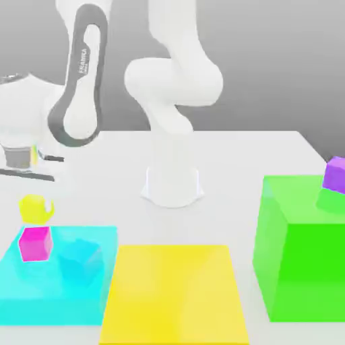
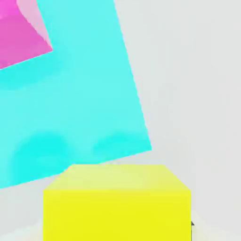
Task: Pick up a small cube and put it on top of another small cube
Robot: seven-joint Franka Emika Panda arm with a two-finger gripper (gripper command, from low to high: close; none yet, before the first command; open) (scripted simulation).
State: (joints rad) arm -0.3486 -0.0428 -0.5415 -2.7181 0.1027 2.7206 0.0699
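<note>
The small bright yellow cube [image 1: 35, 208] is held in the air near the far left corner of the flat cyan slab [image 1: 60, 300], slightly tilted. My gripper [image 1: 35, 201] comes down on it from the hand at the exterior view's left and is shut on it. In the hand view the yellow cube [image 2: 117, 202] looms large and close between the fingers. The small magenta-pink cube [image 1: 35, 244] stands on the cyan slab's far left corner, directly in front of the yellow cube. In the hand view this magenta cube [image 2: 21, 37] lies beyond the yellow one, on the cyan slab [image 2: 70, 108].
A small cyan cube [image 1: 79, 259] rests on the cyan slab beside the magenta one. A large flat yellow slab [image 1: 175, 290] lies in the front middle. A big green block [image 1: 303, 269] at the exterior view's right carries a small purple cube [image 1: 335, 174]. The arm's base [image 1: 172, 185] stands behind.
</note>
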